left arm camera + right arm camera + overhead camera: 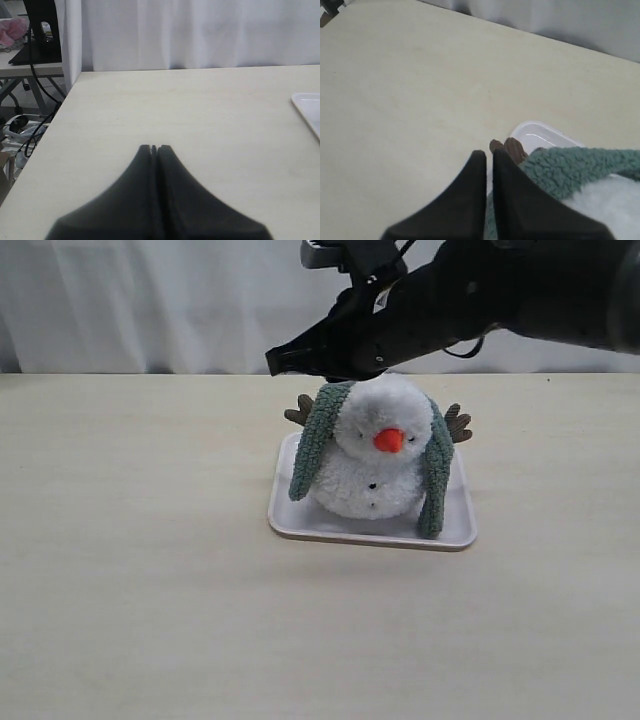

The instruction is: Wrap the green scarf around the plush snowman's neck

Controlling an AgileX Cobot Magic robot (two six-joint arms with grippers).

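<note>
While the pale table (140,590) fills every view, the black right arm (480,290) reaches in from the upper right of the exterior view and crosses above the toy; below it a white tray (455,530) sits near the table's middle; the plush snowman (375,485) stands upright on that tray, facing the camera; the green scarf (312,445) is draped behind its head, one end hanging down each side of the body, the two ends apart; the right gripper (274,362) hovers just above the scarf beside the head, its fingers pressed together, and whether they pinch any fleece cannot be told; the left gripper (153,148), jaws together and holding nothing, hangs over bare table away from the tray; a brown twig arm (458,423) sticks out past the scarf; the orange nose (389,440) sits between the scarf ends.
</note>
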